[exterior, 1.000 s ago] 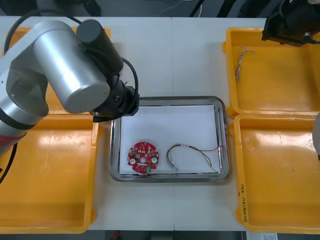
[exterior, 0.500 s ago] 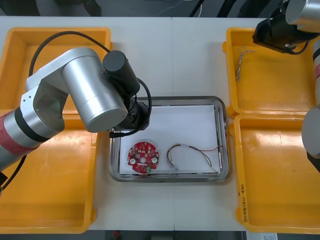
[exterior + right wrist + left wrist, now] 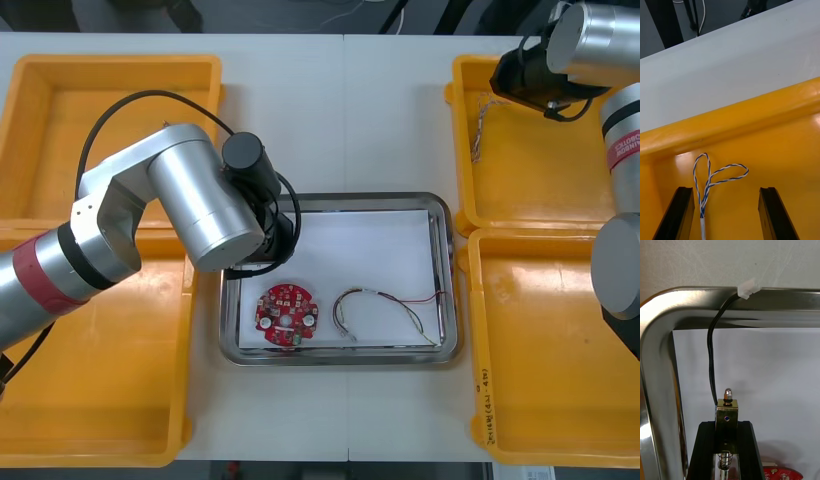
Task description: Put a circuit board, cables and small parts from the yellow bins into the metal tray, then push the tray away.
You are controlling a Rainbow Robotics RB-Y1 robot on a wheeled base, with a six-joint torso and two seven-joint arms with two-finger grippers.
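Observation:
Over the far left corner of the metal tray [image 3: 657,352], my left gripper [image 3: 727,424] is shut on a small metal part [image 3: 727,408]. A black cable [image 3: 711,352] runs from the part to a white plug [image 3: 748,288] lying on the tray's rim. My left arm [image 3: 200,205] covers that corner from above. The red circuit board [image 3: 285,315] and a red and yellow cable [image 3: 385,305] lie on the tray's white inside [image 3: 350,245]. My right gripper [image 3: 726,195] hangs open over the far right yellow bin [image 3: 763,116], with the twisted blue and white cable [image 3: 709,176] between its fingers, close to one finger [image 3: 679,213].
Two yellow bins [image 3: 100,350] flank the tray on the left and two [image 3: 560,350] on the right. In the front view the twisted cable [image 3: 480,120] lies near the far right bin's inner wall, just below my right wrist [image 3: 525,72].
My left arm has come down over the tray's far left corner. My right arm has come in from the far right corner toward the twisted cable.

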